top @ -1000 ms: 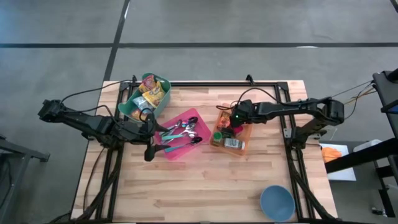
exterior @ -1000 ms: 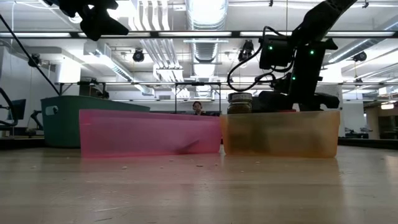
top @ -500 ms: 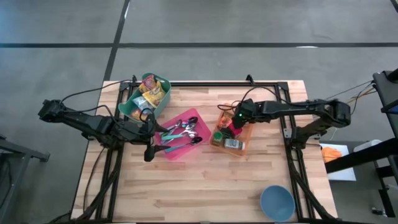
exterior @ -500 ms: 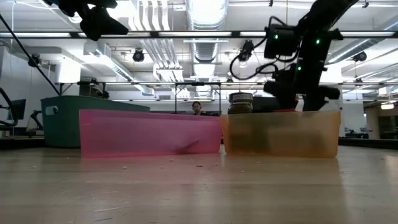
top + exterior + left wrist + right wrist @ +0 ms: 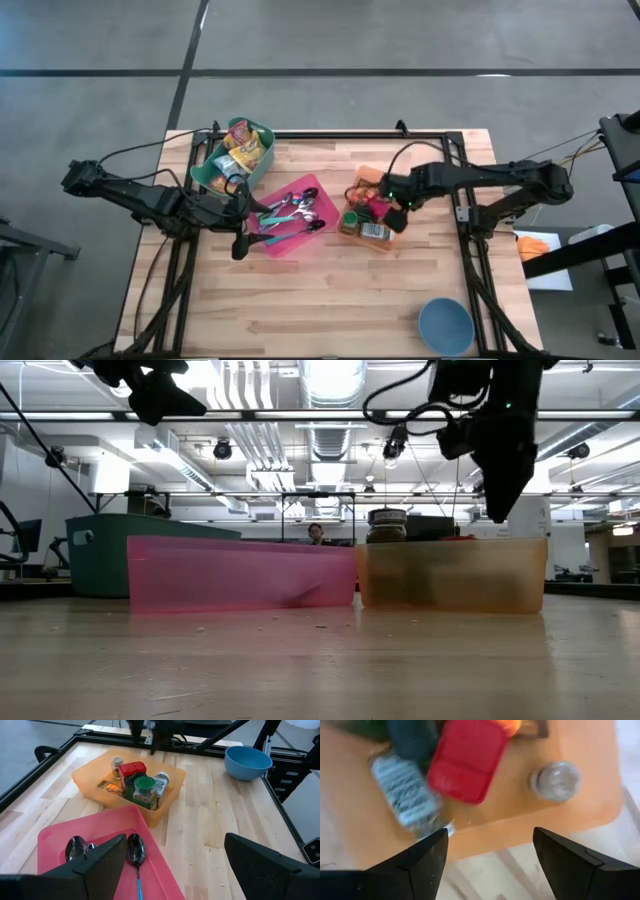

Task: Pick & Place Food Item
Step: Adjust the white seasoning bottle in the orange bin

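Right gripper point(image 5: 398, 213) hangs above the orange translucent plastic bin point(image 5: 392, 238) near the middle of the wooden table point(image 5: 330, 300), toward the right side. Jaws open, nothing between them; the right wrist view looks straight down into the bin with both dark fingers point(image 5: 425, 860) spread wide and empty. In the low view the gripper point(image 5: 500, 480) sits clear above the bin's rim point(image 5: 450, 575), not touching it.

Food items all sit inside the orange bin: red flat-lidded container point(image 5: 467, 762), green-lidded jar point(image 5: 145, 787), small clear-capped spice jar point(image 5: 555, 780), and a labelled can lying on its side point(image 5: 405, 795). Red container and green jar are touching, side by side; the can lies just beside them.

Left gripper point(image 5: 238, 232) waits over the left edge of the pink plastic tray point(image 5: 285, 243), just left of the table's centre, jaws open and empty. Metal spoons point(image 5: 295, 210) lie in the pink tray, one with a blue handle point(image 5: 137, 875).

Green plastic bin point(image 5: 212, 170) with yellow snack packets point(image 5: 243, 150) is at the back left corner. Blue bowl point(image 5: 445, 325) stands near the front right corner, well apart from the bins.
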`<state>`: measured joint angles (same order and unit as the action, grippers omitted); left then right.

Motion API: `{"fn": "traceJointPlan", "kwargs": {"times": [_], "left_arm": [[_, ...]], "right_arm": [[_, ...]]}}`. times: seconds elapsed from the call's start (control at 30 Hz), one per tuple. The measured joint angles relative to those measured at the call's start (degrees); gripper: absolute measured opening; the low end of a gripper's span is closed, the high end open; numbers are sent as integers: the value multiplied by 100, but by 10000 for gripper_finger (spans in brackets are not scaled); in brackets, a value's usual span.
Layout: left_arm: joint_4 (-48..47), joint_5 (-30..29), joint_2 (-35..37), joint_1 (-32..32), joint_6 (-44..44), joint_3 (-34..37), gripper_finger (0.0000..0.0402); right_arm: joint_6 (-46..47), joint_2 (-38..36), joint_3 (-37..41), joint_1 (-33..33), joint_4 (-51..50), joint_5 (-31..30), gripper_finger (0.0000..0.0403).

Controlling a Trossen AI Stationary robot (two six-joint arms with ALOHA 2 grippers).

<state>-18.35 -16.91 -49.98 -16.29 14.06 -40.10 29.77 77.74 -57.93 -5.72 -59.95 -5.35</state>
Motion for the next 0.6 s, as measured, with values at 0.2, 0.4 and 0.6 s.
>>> {"fn": "traceJointPlan", "kwargs": {"times": [0.2, 0.4, 0.6], "left_arm": [[0, 0, 0, 0, -2, 0, 339], [-11, 2, 0, 0, 70, 0, 339], [-145, 2, 0, 0, 95, 2, 339]], "right_arm": [[-47, 396, -281, 772, -91, -12, 289], [-21, 930, -259, 1164, 64, -70, 289], [-127, 1561, -165, 1198, 316, -72, 289]]}}
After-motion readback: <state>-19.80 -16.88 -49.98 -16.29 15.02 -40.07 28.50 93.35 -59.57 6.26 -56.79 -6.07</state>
